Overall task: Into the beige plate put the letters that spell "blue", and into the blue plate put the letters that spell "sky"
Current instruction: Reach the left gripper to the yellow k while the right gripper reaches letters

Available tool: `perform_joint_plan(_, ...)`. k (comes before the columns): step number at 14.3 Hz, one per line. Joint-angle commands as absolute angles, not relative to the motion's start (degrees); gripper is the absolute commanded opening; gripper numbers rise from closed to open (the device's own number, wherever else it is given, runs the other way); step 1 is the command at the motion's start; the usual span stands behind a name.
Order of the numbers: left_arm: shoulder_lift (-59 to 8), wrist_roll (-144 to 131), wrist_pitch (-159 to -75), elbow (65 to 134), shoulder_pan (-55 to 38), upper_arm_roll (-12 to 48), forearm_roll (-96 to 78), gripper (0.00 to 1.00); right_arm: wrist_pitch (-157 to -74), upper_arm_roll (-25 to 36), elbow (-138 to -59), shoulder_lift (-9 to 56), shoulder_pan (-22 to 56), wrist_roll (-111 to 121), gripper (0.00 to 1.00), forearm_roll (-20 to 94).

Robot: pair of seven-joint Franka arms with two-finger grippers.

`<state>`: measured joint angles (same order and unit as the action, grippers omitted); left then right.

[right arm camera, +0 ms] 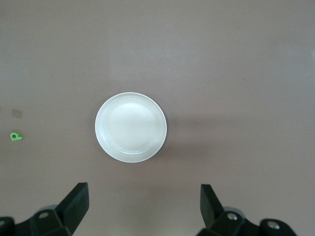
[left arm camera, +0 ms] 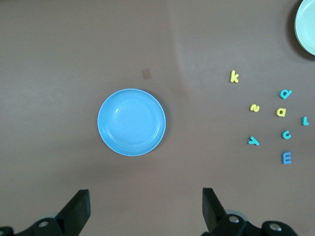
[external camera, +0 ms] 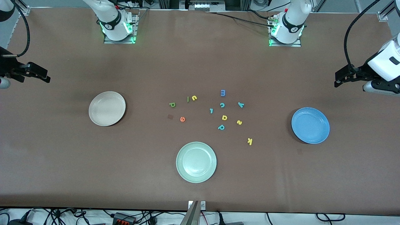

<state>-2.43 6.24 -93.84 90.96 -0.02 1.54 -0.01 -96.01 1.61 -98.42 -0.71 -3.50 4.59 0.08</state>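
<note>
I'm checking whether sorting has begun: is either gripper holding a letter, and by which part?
Nothing is held. The left gripper hangs open over the blue plate; the right gripper hangs open over the beige plate.

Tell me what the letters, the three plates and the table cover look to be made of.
Letters, e.g. yellow k: probably foam; thick, matte, flat colour.
Beige plate, blue plate and green plate: likely plastic or melamine; smooth, with a soft sheen and a moulded rim. Glazed ceramic cannot be ruled out.
Table cover: brown matte sheet, perhaps cloth or paper; faint creases show.
</note>
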Motion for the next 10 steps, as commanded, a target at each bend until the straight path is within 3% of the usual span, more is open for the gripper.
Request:
perform_joint_plan(1,-2.9,6.0,-94.0,90.3,0.1,1.9,1.1,1.0,-95.5,1.2,-98.3,-0.9,-4.2,4.6,1.0,-0.4)
perform_joint_plan(10,-3.6,5.9,-94.0,90.4,-0.8,2.6,1.1,1.0,-96.6,1.2,-98.3,0.7,-5.3,4.5,1.0,-0.4)
